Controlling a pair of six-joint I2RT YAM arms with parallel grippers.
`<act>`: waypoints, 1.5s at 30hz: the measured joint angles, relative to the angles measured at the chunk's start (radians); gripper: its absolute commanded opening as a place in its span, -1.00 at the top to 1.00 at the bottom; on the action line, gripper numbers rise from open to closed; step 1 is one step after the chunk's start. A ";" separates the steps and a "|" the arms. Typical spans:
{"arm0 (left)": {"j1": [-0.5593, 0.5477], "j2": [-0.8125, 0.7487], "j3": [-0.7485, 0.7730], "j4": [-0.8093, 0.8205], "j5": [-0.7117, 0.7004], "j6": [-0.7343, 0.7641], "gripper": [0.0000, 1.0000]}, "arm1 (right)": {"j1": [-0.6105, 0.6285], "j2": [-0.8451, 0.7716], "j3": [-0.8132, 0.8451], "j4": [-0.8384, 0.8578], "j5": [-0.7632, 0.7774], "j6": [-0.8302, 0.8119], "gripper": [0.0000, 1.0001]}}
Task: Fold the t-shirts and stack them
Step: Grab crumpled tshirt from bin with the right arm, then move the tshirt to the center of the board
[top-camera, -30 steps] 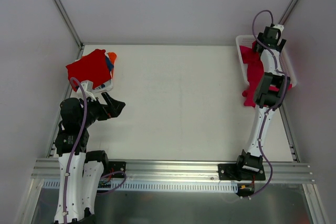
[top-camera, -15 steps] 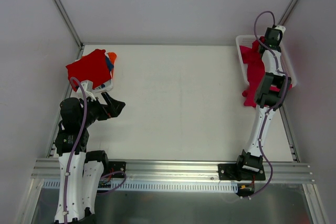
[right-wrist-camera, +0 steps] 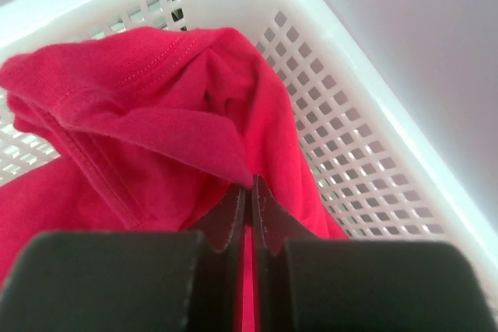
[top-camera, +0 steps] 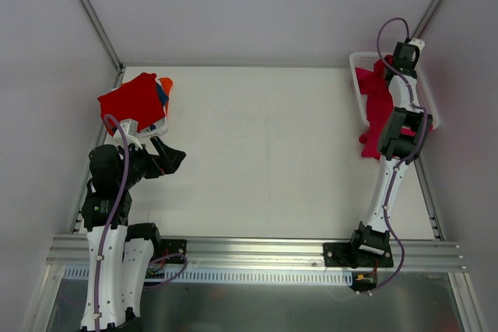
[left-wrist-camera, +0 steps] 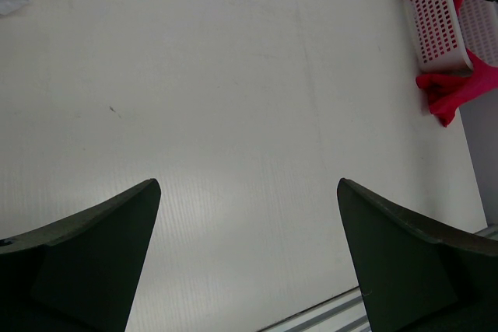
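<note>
Over in the far right corner, the right gripper is squeezed tight on a small fold of the pink t-shirt. The shirt lies in the white basket, with one end hanging out over the side onto the table. The pinch looks very small, so the cloth could slip out when the arm lifts. The shirt might also catch on the holes in the basket wall and drag the light basket along or tip it. The left gripper is wide open and holds nothing. It hangs well above the table near the stack of folded shirts, red on top. If it swings carelessly, it could knock that stack over.
</note>
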 measured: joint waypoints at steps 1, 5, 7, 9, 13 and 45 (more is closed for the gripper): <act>0.000 0.000 0.000 0.000 0.000 0.000 -0.98 | 0.000 -0.001 -0.012 0.017 0.000 0.001 0.99; 0.000 0.001 0.000 0.000 0.000 0.000 -0.98 | 0.007 -0.027 -0.114 0.052 0.000 0.003 0.99; 0.000 0.000 0.000 0.000 0.000 0.000 -0.98 | 0.017 -0.049 -0.148 0.047 0.004 0.001 0.99; 0.000 -0.002 0.000 0.000 0.000 0.000 -0.98 | 0.037 -0.092 -0.176 0.041 0.007 -0.001 0.99; 0.000 -0.017 0.000 0.001 0.000 0.000 -0.98 | 0.132 -0.269 -0.208 0.035 0.031 -0.021 1.00; -0.002 -0.125 0.000 0.003 -0.002 0.000 -0.98 | 1.376 -1.105 -0.513 -0.264 0.298 -0.099 0.99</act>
